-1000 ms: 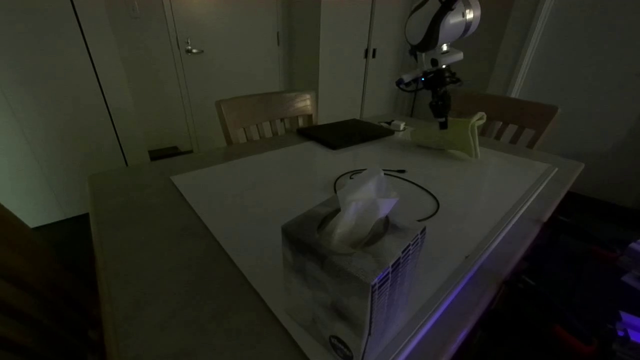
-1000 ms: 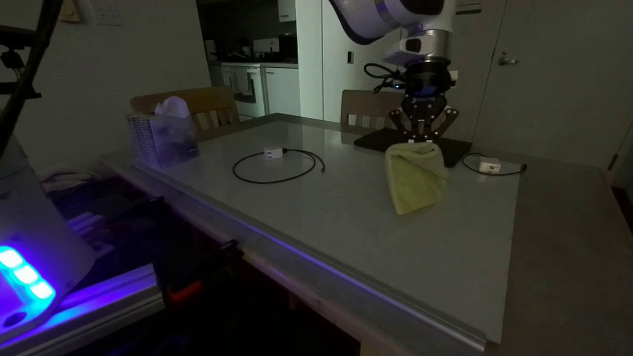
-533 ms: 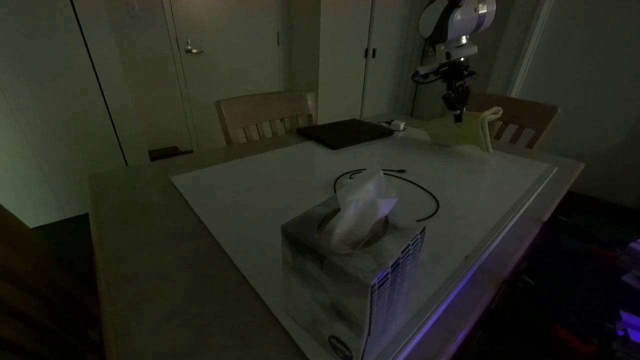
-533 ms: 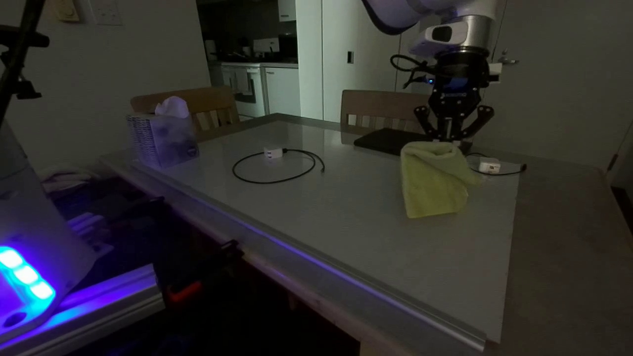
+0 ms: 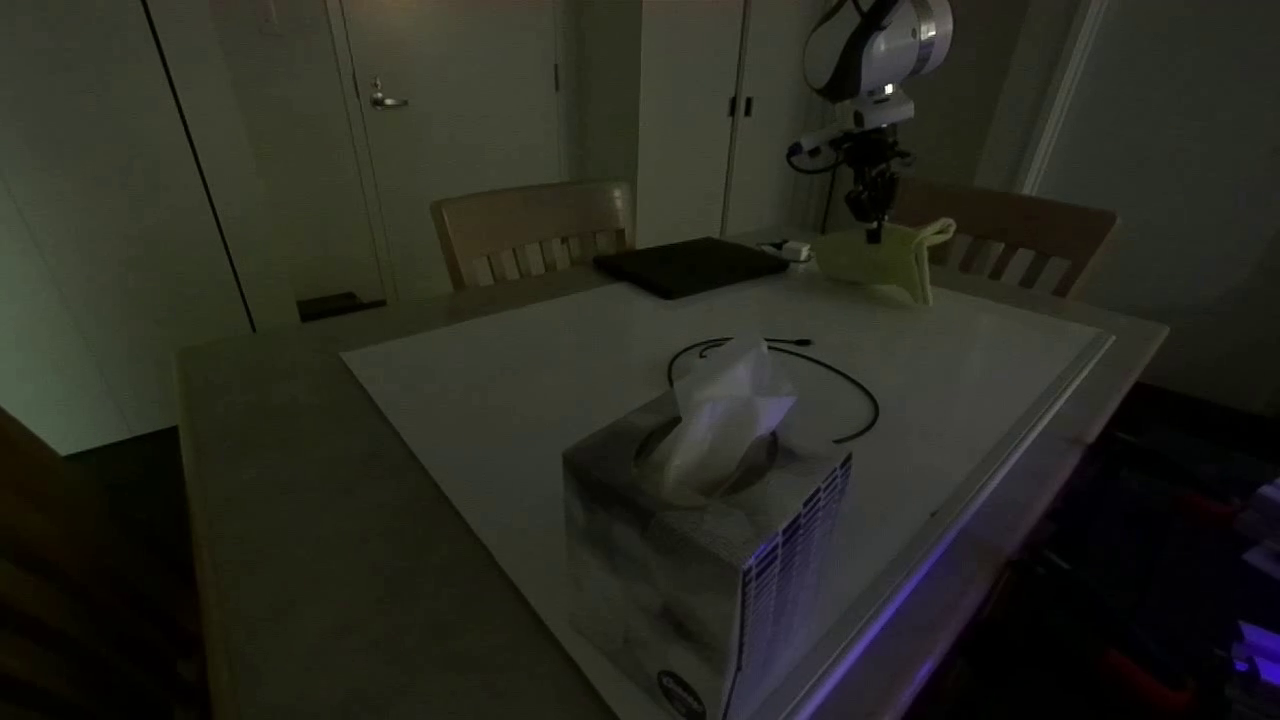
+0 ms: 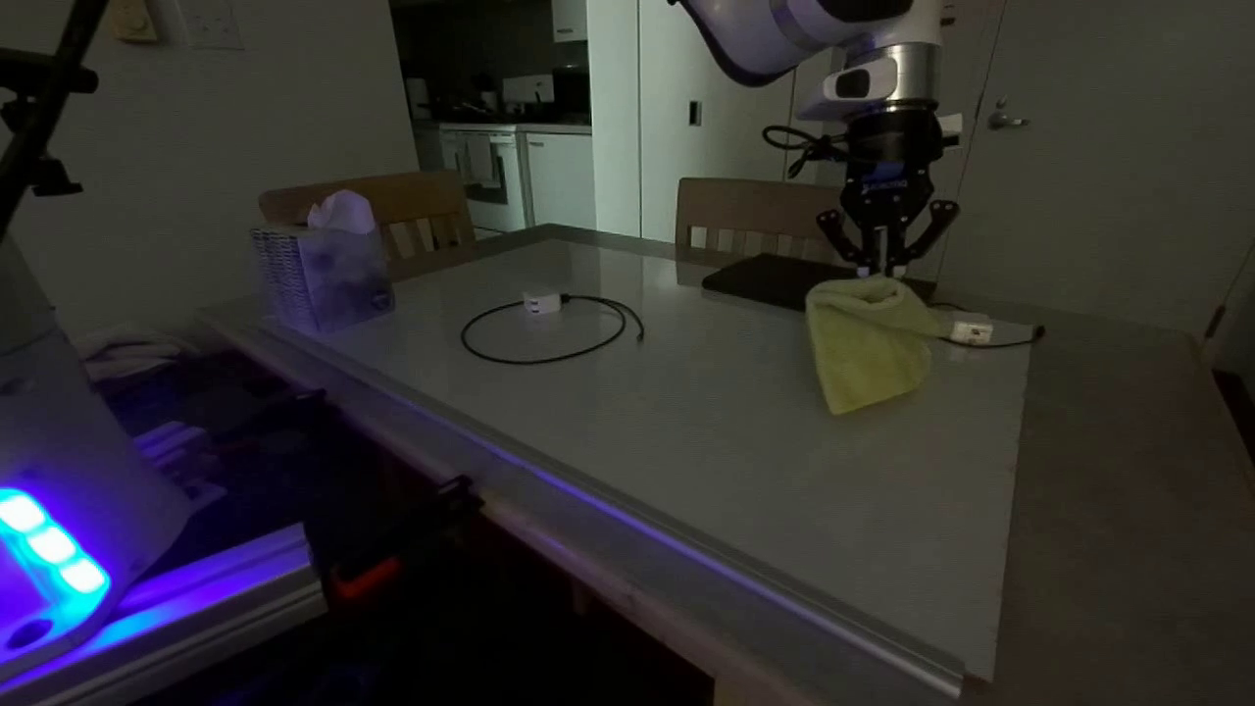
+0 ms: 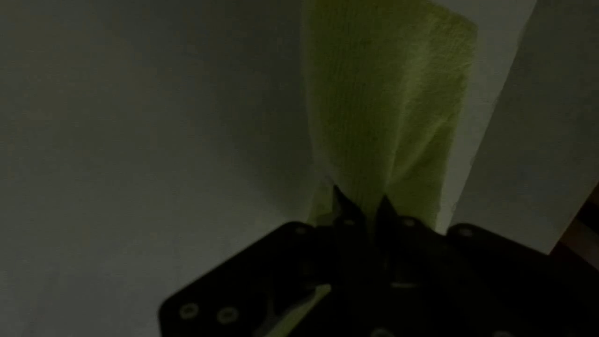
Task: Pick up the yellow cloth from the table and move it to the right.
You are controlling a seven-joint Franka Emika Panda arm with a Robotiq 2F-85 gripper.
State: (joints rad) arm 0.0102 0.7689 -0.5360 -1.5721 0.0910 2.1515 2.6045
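"Cloth [image 6: 868, 348] first: where was it?"

"Gathered in the gripper [image 6: 881, 273], over the table [image 6: 627, 441], near the pad [image 6: 763, 281] and the adapter [image 6: 971, 328]. Its upper end was folded over, and in an exterior view it tapered down to one low corner. Whether that corner touched the table, I couldn't tell."

"And the arm [image 6: 770, 34]?"

"The top edge of both exterior views cut it off. Its lower end stood upright, with the gripper aimed down at the cloth."

"Were the fingers [image 7: 348, 214] spread?"

"No, close together, pinching a fold. The wrist view was dark and blurred there, but cloth showed between the two tips. A long flap ran from them to the top edge, and a bit of yellow showed among the gripper's black parts below."

"What about containers?"

"The box [image 5: 650, 590] stood upright on the table, well apart from the cloth. In an exterior view it took up the foreground."

"With what in it?"

"White tissue [image 5: 722, 425], poking up through the hole in its top. How much more lay inside, I couldn't tell."
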